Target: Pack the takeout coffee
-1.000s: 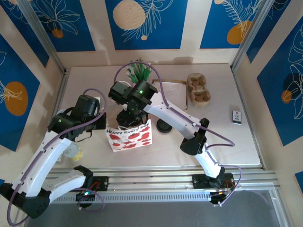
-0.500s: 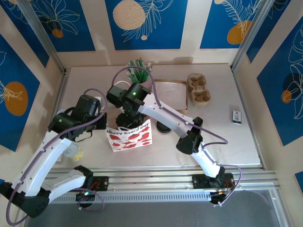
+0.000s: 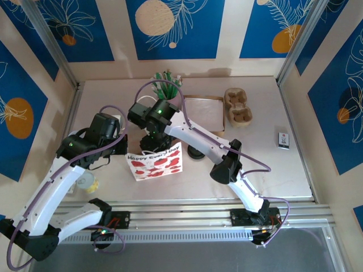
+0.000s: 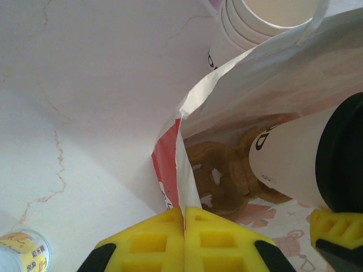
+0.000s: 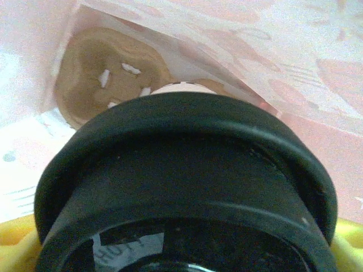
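One paper cup [image 4: 289, 164], round black lid [image 5: 181, 170]

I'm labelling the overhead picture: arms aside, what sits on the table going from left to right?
Clear cup → bag → black lids → carrier → white box.

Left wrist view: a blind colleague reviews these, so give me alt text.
A lidded white coffee cup hangs tilted inside an open paper bag, above a brown pulp carrier at its bottom. The left gripper pinches the bag's edge; stacked lidless cups stand behind.
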`<act>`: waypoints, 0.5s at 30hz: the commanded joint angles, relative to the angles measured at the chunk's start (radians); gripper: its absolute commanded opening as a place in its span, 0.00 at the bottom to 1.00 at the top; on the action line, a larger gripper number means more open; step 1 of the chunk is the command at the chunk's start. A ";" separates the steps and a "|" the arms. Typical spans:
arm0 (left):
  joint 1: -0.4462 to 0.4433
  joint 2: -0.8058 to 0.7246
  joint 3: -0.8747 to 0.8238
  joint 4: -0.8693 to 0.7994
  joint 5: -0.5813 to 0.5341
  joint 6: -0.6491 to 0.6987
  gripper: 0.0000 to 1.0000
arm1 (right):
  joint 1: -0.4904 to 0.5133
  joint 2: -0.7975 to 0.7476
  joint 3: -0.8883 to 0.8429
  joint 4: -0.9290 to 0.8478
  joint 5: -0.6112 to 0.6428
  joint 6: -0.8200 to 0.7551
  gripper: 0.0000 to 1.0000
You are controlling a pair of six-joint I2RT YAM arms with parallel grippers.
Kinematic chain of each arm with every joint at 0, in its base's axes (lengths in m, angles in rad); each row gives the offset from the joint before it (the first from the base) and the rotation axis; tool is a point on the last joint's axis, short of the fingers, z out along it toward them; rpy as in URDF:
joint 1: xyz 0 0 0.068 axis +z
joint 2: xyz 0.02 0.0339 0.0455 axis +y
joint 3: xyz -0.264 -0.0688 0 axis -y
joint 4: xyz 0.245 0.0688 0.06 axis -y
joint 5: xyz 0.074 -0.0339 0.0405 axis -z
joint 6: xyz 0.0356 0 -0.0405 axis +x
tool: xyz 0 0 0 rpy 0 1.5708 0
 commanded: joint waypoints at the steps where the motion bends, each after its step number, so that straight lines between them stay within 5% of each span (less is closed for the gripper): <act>1: -0.013 -0.010 0.019 -0.030 -0.016 0.027 0.00 | -0.002 -0.034 -0.031 -0.107 0.017 0.001 0.83; 15: -0.013 -0.015 0.010 -0.041 -0.036 0.045 0.00 | -0.048 -0.109 -0.139 -0.125 0.073 -0.005 0.83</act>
